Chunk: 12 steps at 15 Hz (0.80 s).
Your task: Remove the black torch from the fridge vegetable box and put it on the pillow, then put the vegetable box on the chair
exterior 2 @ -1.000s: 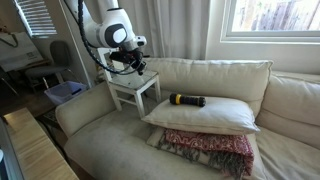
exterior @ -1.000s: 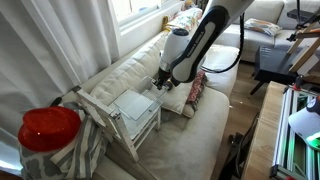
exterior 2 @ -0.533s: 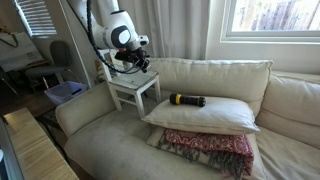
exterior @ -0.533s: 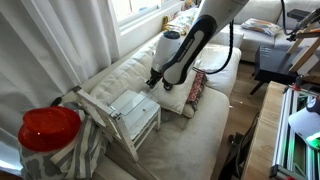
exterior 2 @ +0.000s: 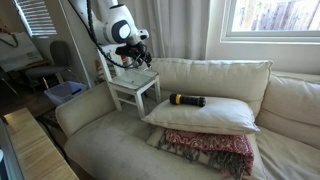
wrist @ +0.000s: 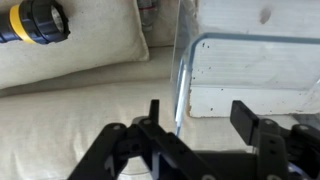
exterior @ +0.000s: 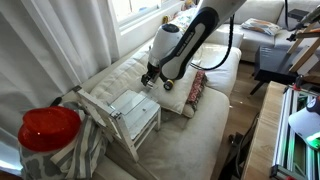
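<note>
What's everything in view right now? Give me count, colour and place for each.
black torch: one, black with a yellow band, lying on the pillow
pillow: one, cream-white, on the sofa, on top of the patterned cushion
patterned cushion: one, red-patterned, under the pillow
fridge vegetable box: one, clear, on the chair's seat
chair: one, whitewashed wood, standing on the sofa
sofa: one, cream, below the window
round red object: one, red, close to the camera
striped cloth: one, grey and white, beside the round red object
arm: one, white and black, above the sofa
pincer: one, black, open and empty, beside the box
</note>
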Available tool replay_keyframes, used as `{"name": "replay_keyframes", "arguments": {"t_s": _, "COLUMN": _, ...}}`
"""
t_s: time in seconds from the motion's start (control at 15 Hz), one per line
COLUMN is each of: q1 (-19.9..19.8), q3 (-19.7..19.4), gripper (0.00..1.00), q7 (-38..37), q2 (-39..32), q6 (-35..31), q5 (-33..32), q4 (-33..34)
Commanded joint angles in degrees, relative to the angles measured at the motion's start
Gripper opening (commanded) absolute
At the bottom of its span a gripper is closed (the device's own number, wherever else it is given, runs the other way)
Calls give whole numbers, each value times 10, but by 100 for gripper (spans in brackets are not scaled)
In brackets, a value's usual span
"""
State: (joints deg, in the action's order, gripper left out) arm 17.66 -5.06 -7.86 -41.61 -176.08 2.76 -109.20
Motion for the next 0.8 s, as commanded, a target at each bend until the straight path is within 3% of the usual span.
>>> {"name": "replay_keyframes", "arguments": {"t_s": 0.0, "q1": -8, "q3": 11, "gripper": 100, "q7": 31, "q2": 81, "q6": -24, "q5": -32, "q4": -91}}
{"name": "replay_keyframes", "arguments": {"t_s": 0.27, "q1": -29, "q3": 43, "gripper": 100, "q7": 73, "q2": 181, "q6": -42, "q5": -53, "q4": -202}}
{"name": "replay_keyframes", "arguments": {"t_s": 0.73, "q1": -118, "q3": 174, "gripper": 100, "q7": 118, "q2": 362, "q6": -67, "q5": -19, "q4": -394}}
